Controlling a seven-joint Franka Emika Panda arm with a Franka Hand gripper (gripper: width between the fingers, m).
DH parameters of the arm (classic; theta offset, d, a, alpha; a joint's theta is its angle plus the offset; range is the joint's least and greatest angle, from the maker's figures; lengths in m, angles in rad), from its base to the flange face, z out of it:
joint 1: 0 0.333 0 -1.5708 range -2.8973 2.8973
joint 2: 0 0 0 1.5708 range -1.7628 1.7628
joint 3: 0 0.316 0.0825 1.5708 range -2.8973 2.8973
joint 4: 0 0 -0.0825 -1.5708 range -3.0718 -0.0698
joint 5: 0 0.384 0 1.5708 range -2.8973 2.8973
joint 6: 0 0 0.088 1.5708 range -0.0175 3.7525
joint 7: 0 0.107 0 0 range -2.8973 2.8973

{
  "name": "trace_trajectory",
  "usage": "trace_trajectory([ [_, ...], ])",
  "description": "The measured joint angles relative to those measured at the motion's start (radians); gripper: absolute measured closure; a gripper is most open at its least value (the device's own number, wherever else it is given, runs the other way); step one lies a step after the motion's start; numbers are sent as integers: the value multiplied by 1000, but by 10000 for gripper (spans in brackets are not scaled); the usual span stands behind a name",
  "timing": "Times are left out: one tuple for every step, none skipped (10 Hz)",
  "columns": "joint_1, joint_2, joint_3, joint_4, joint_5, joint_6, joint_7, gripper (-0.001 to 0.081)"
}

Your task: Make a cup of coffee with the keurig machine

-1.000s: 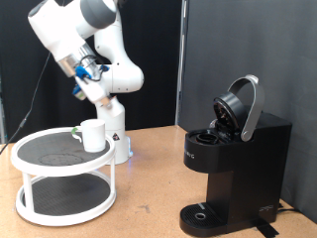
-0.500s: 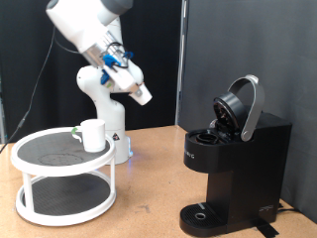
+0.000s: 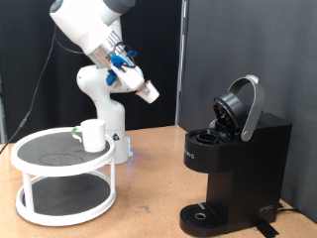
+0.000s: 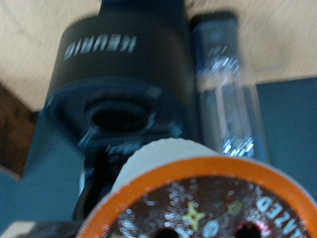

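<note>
Up in the upper middle of the exterior view, my gripper [image 3: 147, 92] hangs in the air, angled down toward the frame's right, and it's carrying a coffee pod [image 4: 203, 203] — the wrist view shows that pod filling the foreground, white cup wall, orange rim, dark foil lid with pale lettering too blurred for me to read. So the claw is closed on the pod.

Beyond the pod I can read KEURIG in white, upside down as shown, on the keurig machine [image 4: 124, 74], with its round pod chamber open right behind the pod. On the exterior view the machine [image 3: 238, 159] sits at lower right, lid [image 3: 243, 107] tipped up, a small pale mark on its front I can't make out.

Compared with half a second ago, the claw has slid slightly right and up, closer to the machine.

The cup [image 3: 93, 135] stays put on the white two-tier round stand [image 3: 61, 193] at lower left.
</note>
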Motion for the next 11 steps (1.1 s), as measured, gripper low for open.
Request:
trace_trajectory([
  [11,14,15,15,37,10,13,418],
  [21,24,33,31,54,23,29,418],
  [29,32,57,43,57,49,46,418],
  [36,36,84,52,57,81,67,418],
  [44,40,108,60,58,107,84,418],
  [50,46,129,71,58,124,99,418],
  [56,56,147,85,58,129,111,418],
  [59,63,162,97,58,135,121,418],
  [59,67,175,100,56,155,128,418],
  [58,68,174,98,56,153,127,418],
  [58,68,174,96,57,153,123,418],
])
